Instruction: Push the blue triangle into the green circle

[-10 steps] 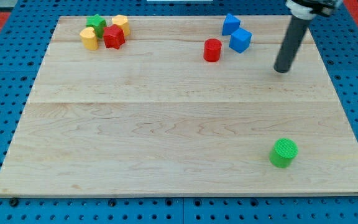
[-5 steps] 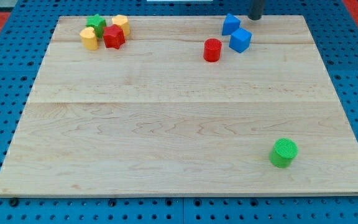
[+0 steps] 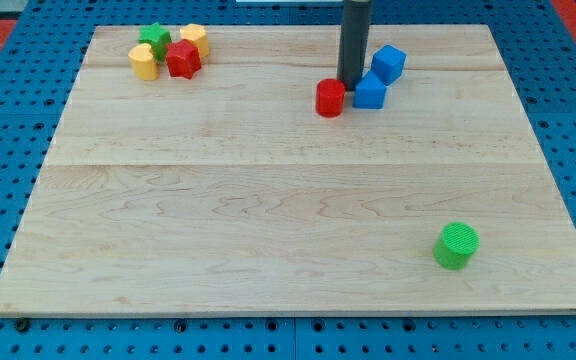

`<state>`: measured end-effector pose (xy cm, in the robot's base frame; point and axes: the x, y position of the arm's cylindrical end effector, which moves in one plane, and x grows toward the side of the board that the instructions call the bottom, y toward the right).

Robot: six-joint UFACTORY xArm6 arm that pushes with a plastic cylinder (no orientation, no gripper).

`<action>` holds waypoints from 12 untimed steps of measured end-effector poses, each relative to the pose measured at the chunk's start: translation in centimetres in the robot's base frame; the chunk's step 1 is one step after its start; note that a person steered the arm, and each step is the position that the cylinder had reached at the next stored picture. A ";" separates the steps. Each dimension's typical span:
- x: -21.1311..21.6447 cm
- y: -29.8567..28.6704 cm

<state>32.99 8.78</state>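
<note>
The blue triangle [image 3: 370,91] lies near the view's top, right of centre, on the wooden board [image 3: 268,200]. My tip [image 3: 351,82] stands just at its upper left, between it and a red cylinder [image 3: 330,98], touching or almost touching both. The green circle [image 3: 456,245] sits far off at the view's lower right. A blue cube [image 3: 389,62] lies just to the upper right of the triangle.
At the view's top left is a tight cluster: a green star [image 3: 154,39], a red star [image 3: 182,59] and two yellow blocks [image 3: 194,38] [image 3: 143,61]. The board's top edge is close behind the blue blocks.
My tip swung from the right to above the board's top, then came down behind the blue triangle. The triangle slid towards the view's bottom and the red cylinder shifted down and left.
</note>
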 end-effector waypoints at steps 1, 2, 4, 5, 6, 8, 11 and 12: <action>0.5 1.6; -0.1 1.8; 2.2 6.3; 5.5 6.3; 2.7 6.4; 7.4 8.8; 5.7 12.0; 7.8 12.1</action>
<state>40.80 20.84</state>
